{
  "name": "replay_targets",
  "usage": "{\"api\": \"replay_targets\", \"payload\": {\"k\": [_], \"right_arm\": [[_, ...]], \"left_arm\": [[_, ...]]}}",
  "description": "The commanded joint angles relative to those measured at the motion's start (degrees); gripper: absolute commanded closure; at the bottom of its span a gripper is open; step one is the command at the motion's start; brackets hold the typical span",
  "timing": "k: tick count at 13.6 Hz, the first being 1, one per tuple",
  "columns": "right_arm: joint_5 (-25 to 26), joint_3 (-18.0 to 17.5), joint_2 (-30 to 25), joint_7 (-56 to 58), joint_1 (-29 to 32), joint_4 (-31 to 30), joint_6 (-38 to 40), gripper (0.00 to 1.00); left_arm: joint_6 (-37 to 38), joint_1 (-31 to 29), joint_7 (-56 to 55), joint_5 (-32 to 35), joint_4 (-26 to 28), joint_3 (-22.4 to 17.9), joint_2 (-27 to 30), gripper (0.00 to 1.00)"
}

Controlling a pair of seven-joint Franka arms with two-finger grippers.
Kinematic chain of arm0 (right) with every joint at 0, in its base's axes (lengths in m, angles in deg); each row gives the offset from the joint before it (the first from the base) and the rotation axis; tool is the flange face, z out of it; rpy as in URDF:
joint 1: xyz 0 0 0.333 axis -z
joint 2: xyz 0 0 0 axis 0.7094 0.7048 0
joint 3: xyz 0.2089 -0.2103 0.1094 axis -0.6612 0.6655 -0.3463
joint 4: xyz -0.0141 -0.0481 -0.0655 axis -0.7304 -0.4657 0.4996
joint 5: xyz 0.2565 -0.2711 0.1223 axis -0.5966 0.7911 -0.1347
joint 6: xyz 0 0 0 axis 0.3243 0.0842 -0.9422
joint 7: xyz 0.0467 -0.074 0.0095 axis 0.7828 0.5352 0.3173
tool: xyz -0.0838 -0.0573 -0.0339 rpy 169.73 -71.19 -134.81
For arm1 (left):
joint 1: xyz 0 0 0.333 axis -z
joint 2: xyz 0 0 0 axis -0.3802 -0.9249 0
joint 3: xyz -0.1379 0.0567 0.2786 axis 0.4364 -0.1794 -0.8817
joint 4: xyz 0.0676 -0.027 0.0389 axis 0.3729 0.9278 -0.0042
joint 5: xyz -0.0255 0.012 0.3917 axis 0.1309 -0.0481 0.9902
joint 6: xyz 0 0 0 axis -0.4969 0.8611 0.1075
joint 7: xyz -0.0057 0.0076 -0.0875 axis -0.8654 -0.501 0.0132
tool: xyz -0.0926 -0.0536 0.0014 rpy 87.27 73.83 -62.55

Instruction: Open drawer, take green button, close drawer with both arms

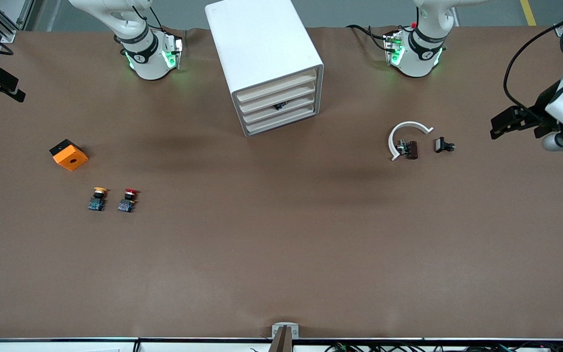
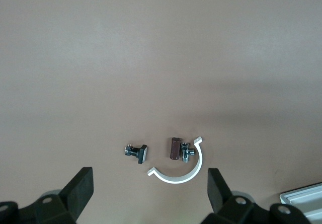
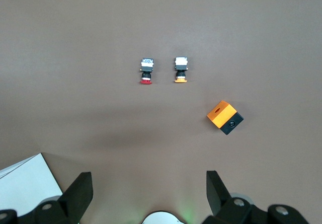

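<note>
Both arms are raised at the table's two ends. The left gripper point(image 2: 148, 191) hangs with jaws wide and empty over a white curved clip point(image 2: 177, 172); the right gripper point(image 3: 148, 191) likewise over bare table. The cabinet point(image 1: 262, 58) stands between the bases, its drawers point(image 1: 277, 100) shut; the button cannot be made out.
</note>
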Motion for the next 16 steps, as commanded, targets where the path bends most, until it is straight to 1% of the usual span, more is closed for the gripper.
{"api": "replay_targets", "payload": {"k": [1,2,4,6,8,9,13,16], "right_arm": [[0.1,-0.2,-1.3,1.0,-0.1,-1.1,-0.4,0.0],[0.1,-0.2,-1.3,1.0,-0.1,-1.1,-0.3,0.0],[0.1,-0.2,-1.1,1.0,-0.1,-0.9,-0.2,0.0],[0.1,-0.1,-1.1,0.9,0.0,-0.8,0.1,0.0],[0.1,-0.1,-1.1,0.9,0.0,-0.8,-0.2,0.0],[0.1,-0.1,-1.1,0.9,0.0,-0.8,-0.1,0.0],[0.1,-0.1,-0.9,0.8,0.2,-0.4,-0.1,0.0],[0.1,0.0,-0.9,0.8,0.2,-0.3,-0.1,0.0]], "left_arm": [[-0.9,-0.6,-1.3,-0.7,-0.1,0.2,-3.7,0.0],[-1.0,-0.6,-3.6,-0.7,1.0,0.1,-4.4,0.0],[-0.9,-0.6,-9.0,-0.6,1.0,0.1,-7.3,0.0],[-0.8,0.2,-18.6,-1.6,1.2,0.5,-10.7,0.0],[-1.2,1.6,-32.5,-8.6,1.0,1.4,-14.9,0.0],[-1.2,3.3,-38.4,-9.9,0.8,1.5,-16.5,0.0],[-1.4,10.4,-62.7,-9.8,0.5,1.4,-23.7,0.0],[-0.7,14.1,-90.4,-10.0,0.5,1.5,-27.7,0.0]]}}
